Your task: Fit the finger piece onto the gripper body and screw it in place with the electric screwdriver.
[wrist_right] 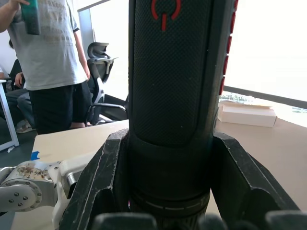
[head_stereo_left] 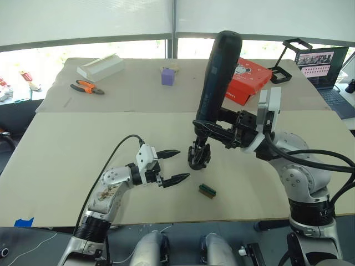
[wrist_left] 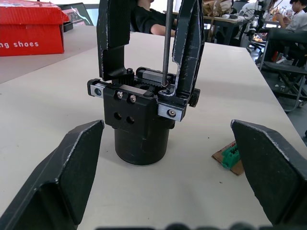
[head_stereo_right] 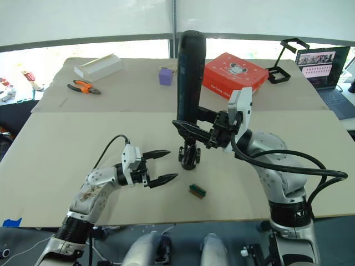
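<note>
Gripper body (wrist_left: 139, 122): stood upright on its rounded base on the table (head_stereo_left: 66, 149), directly below the right gripper and just beyond the tips of the left gripper; two tall black fingers are seen rising from its top in the left wrist view, their upper ends cut off by the picture edge.
Finger piece: it cannot be told which of the two upright black fingers on the gripper body it is; the seating and the screw beneath the bit are too small to be judged.
Electric screwdriver (head_stereo_right: 189, 77): held nearly upright, rounded end up; its thin metal bit (wrist_left: 166, 43) is lowered between the two upright fingers onto the top of the gripper body; the lower barrel is hidden inside the right gripper.
Right gripper (head_stereo_right: 191, 131): clenched around the screwdriver barrel, a finger pressed on each side, as seen in the right wrist view.
Left gripper (head_stereo_left: 176, 165): released, fingers spread wide, nothing between them; aimed at the gripper body, near it but apart.
Green-and-brown block (head_stereo_left: 207, 190): laid flat on the table, near the left gripper's tips, beside the gripper body's base.
Farther off: red box (head_stereo_right: 236, 73), purple block (head_stereo_right: 165, 76), orange pliers (head_stereo_left: 86, 86), white box (head_stereo_left: 100, 66), all well beyond both grippers.
Person (wrist_right: 50, 62): seen standing in the right wrist view, head cut off.
</note>
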`<state>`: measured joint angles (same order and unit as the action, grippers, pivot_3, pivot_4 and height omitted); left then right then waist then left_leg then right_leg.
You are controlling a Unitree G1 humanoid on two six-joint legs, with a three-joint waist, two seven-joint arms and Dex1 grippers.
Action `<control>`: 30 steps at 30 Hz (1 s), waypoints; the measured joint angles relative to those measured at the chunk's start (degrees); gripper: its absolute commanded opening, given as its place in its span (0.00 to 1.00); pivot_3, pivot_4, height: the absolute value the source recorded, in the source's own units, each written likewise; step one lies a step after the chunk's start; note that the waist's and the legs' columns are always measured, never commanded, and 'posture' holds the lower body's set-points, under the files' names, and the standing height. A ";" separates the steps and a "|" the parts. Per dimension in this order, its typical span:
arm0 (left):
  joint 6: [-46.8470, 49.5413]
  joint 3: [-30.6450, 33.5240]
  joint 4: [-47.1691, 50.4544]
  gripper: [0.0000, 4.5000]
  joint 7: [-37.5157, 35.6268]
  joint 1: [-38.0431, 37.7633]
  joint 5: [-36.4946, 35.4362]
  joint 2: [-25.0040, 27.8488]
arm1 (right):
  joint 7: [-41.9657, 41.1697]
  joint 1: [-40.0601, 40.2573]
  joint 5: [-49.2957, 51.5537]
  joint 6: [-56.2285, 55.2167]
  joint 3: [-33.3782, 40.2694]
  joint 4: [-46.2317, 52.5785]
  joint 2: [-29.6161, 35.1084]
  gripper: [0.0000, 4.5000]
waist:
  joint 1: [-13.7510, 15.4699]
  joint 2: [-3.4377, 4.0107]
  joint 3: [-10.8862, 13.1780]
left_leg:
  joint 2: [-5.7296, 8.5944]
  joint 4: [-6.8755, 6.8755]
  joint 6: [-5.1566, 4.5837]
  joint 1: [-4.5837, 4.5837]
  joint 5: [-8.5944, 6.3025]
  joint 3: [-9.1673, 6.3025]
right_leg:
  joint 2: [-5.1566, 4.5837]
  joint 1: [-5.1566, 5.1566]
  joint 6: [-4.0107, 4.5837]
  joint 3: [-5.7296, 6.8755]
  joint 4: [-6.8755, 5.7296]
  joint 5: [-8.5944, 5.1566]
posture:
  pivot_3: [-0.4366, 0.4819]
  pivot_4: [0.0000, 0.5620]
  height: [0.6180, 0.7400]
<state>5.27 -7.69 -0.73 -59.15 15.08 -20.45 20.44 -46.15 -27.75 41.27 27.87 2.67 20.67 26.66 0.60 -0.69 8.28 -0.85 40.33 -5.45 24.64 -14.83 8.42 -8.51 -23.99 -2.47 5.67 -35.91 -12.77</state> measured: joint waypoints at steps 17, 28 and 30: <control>-0.07 -0.01 -0.03 1.00 -0.35 -0.11 0.00 -0.18 | -1.34 -0.02 0.44 -0.11 0.64 0.12 -0.08 0.43 | 0.01 0.00 0.00 | 0.00 0.00 0.00 0.00 0.00 0.00 | 0.00 0.00 0.00 0.00 0.00 0.00 | 0.48 0.27 1.00; -0.02 -0.03 -0.03 1.00 -0.35 -0.10 0.00 -0.33 | -1.56 -0.03 0.38 -1.98 0.92 0.00 -0.07 0.43 | 0.01 0.00 0.00 | 0.00 0.00 0.00 0.00 0.00 0.00 | 0.00 0.00 0.00 0.00 0.00 0.00 | 0.48 0.27 1.00; -0.02 -0.03 -0.03 1.00 -0.35 -0.10 0.00 -0.33 | -1.59 -0.03 0.34 -1.98 0.92 -0.08 0.00 0.43 | 0.01 0.00 0.00 | 0.00 0.00 0.00 0.00 0.00 0.00 | 0.00 0.00 0.00 0.00 0.00 0.00 | 0.48 0.27 1.00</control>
<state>5.25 -7.72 -0.76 -59.50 14.98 -20.45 20.11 -47.74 -27.78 41.62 25.90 3.59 20.59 26.66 0.61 -0.68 8.28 -0.85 40.33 -5.45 24.64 -14.83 8.42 -8.51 -23.99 -2.47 5.67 -35.92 -12.77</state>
